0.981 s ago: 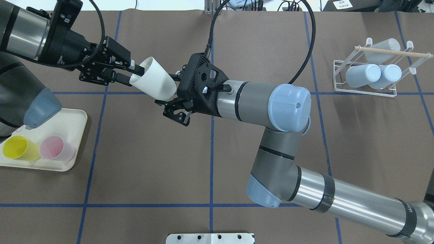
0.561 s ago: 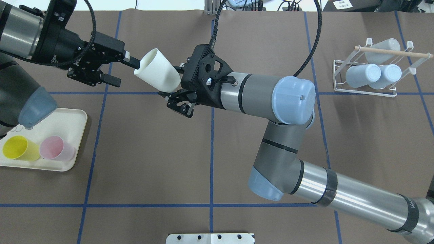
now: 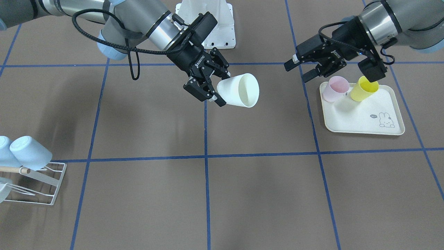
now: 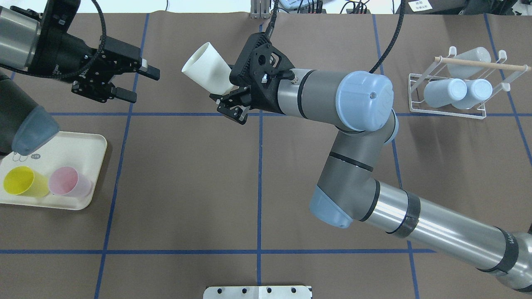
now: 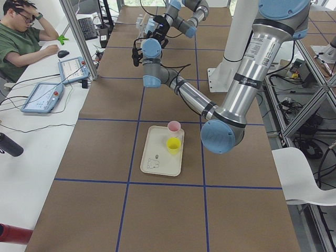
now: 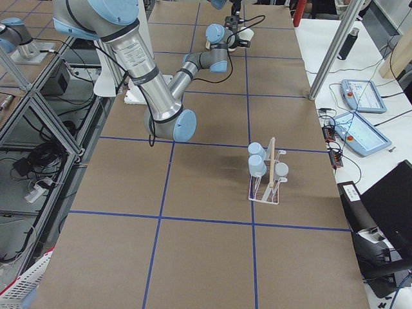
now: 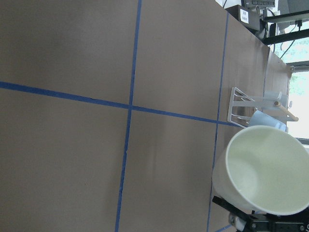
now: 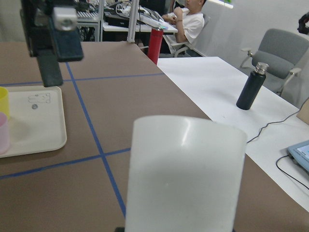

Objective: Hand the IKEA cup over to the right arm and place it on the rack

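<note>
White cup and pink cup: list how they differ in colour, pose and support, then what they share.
Colour: the white cup is off-white, the pink cup pale pink. Pose: the white cup is tilted, mouth sideways; the pink cup stands upright. Support: the right gripper holds the white cup in the air; the pink cup rests on the tray. Both are plain, tapered, handle-less.

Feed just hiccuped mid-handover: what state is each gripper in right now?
Left gripper: open, holding nothing.
Right gripper: shut on the white tapered plastic cup.
</note>
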Tool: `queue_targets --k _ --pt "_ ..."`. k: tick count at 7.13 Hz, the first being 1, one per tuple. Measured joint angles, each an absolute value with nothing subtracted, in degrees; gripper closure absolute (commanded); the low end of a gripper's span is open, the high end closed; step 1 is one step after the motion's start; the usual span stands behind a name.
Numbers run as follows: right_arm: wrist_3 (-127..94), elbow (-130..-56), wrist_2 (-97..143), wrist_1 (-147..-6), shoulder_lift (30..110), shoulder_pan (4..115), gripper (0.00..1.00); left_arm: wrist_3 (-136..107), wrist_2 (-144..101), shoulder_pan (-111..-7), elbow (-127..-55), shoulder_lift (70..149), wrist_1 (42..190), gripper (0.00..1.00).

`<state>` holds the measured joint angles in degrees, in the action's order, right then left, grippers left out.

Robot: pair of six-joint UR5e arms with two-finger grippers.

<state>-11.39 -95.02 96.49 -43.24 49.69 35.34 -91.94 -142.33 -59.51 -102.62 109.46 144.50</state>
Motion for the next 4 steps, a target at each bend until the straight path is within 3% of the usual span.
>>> queue_targets --k 4 --pt "-6.05 -96.46 107.72 -61.81 49.91 46.62 0.52 -76.39 -141.78 -65.28 -101.46 100.01 144.08 0.0"
